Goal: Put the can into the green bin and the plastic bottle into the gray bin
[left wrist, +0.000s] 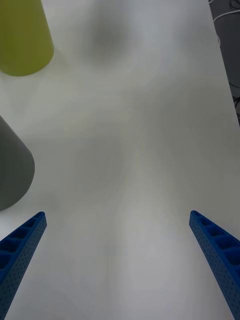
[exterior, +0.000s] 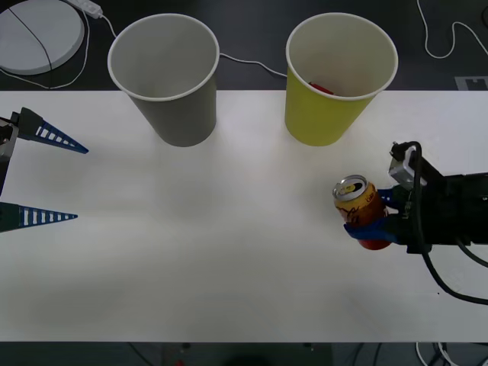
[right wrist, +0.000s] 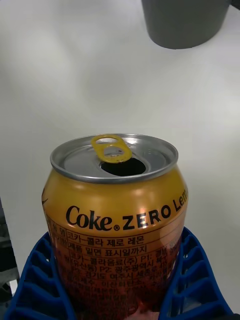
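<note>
on the right side of the white bench (exterior: 229, 252) we see the right gripper (exterior: 371, 221) with its blue ribbed fingers (right wrist: 35, 280) pinching the can (exterior: 358, 200), one finger on each side of its lower half. the can is an orange-yellow coke zero lemon can, upright, with its silver top opened and the pull-tab bent back (the right wrist view shows the dark drinking hole just behind the tab). it is held in front of the green bin (exterior: 335, 84) and a little to its right, apart from it. its base is clear of the bench.

the green bin, a yellow-green paper cup with a white rim, stands upright at the far edge of the bench; something red lies inside it against the wall. the gray bin (exterior: 169, 80), a same-sized gray cup, stands upright to its left, the two well apart.

the left gripper (exterior: 46, 177) hangs over the left edge of the bench with its blue fingers (left wrist: 20, 250) spread wide and nothing between them, well apart from both cups.

beyond the bench a white round disc (exterior: 38, 34) and white cables (exterior: 446, 42) lie on the dark floor.
</note>
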